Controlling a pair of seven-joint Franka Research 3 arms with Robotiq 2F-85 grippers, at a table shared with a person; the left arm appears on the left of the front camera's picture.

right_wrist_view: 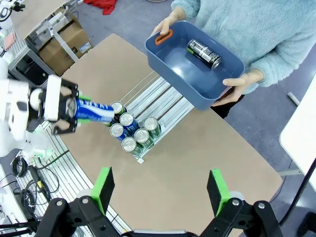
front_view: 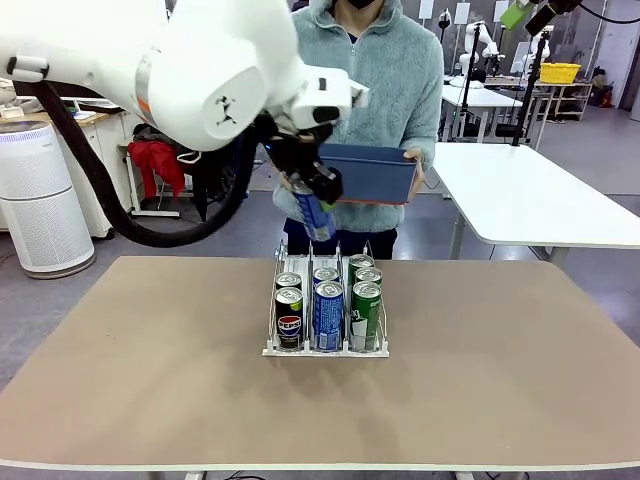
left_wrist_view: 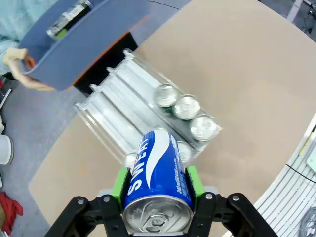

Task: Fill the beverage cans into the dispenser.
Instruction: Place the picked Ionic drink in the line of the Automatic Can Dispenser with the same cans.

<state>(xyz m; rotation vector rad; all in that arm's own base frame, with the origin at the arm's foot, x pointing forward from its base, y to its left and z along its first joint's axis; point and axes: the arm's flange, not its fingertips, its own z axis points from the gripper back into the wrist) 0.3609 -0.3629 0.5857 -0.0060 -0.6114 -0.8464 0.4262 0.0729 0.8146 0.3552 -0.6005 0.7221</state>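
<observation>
1. Left gripper (left_wrist_view: pixel 157 181): green pads clamped on the sides of a slim blue aluminium can (left_wrist_view: pixel 157 170). The silver top faces the wrist and the can is tilted.
2. Right gripper (right_wrist_view: pixel 160 190): jaws wide, nothing held, high over the table.
3. Risk: the tilted can may catch a thin divider or land on the tops of the loaded cans (left_wrist_view: pixel 186 106) and tip over. The dark blue plastic bin (right_wrist_view: pixel 170 61), held by the person just behind the rack, crowds the approach.
4. Clear three-lane dispenser (left_wrist_view: pixel 116 106): below the held can and apart from it, its far lane ends bare.
</observation>
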